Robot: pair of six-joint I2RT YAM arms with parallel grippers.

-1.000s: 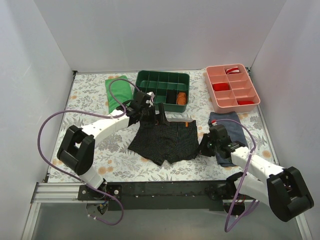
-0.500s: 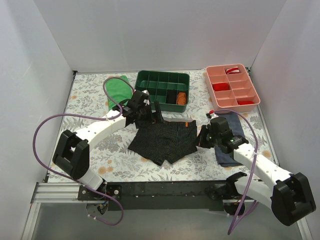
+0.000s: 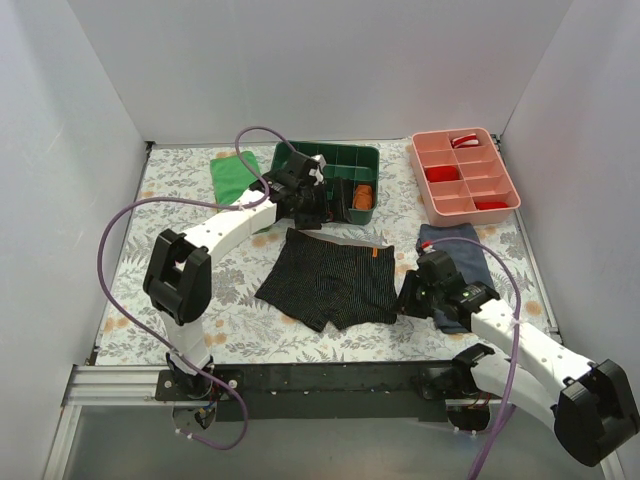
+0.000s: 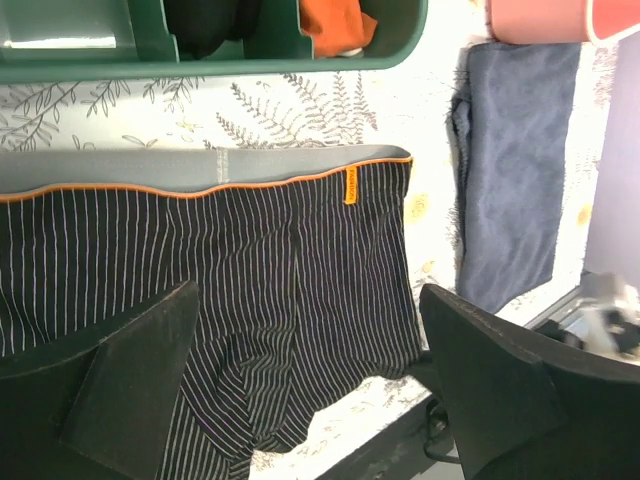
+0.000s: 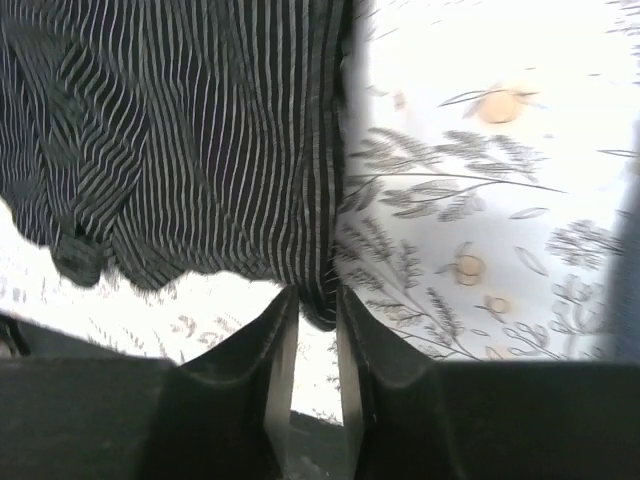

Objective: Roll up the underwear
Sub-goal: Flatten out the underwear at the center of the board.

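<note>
The underwear point(image 3: 335, 280) lies spread flat on the floral table, grey waistband toward the back, orange tag point(image 3: 372, 252) at its right. In the left wrist view the underwear point(image 4: 250, 260) shows its pinstripes and tag point(image 4: 351, 186). My left gripper point(image 3: 315, 208) is open and empty, raised above the waistband next to the green tray; its jaws stand wide apart in its own view point(image 4: 307, 292). My right gripper point(image 3: 405, 297) is opening at the underwear's right leg hem; the hem corner point(image 5: 320, 300) sits between its nearly closed jaws point(image 5: 313, 330).
A green compartment tray point(image 3: 327, 146) with rolled items stands behind the underwear, and a pink tray point(image 3: 455, 133) at the back right. A bright green cloth point(image 3: 232, 173) lies at the back left. A navy folded garment point(image 3: 462, 262) lies under my right arm.
My left gripper moved back toward the green tray. The waistband now lies flat. My right gripper shifted slightly nearer with the hem.
</note>
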